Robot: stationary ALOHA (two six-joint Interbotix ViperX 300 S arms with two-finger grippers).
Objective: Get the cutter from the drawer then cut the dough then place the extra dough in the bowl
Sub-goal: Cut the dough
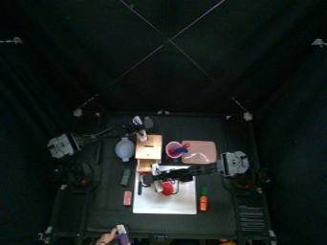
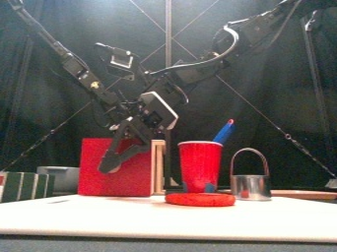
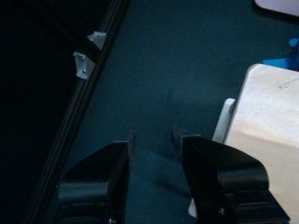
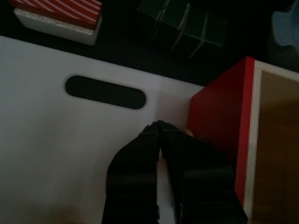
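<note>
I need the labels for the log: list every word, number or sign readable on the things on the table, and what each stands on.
No text can be read on any of them.
red cup: plain, no print.
red drawer front: plain.
metal cutter: no mark shows.
white cutting board: blank.

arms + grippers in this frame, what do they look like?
The left arm and right arm are slim black jointed links. The left gripper has two broad, blocky black jaws; the right gripper has two black jaws tapering to narrow tips. No markings visible.
</note>
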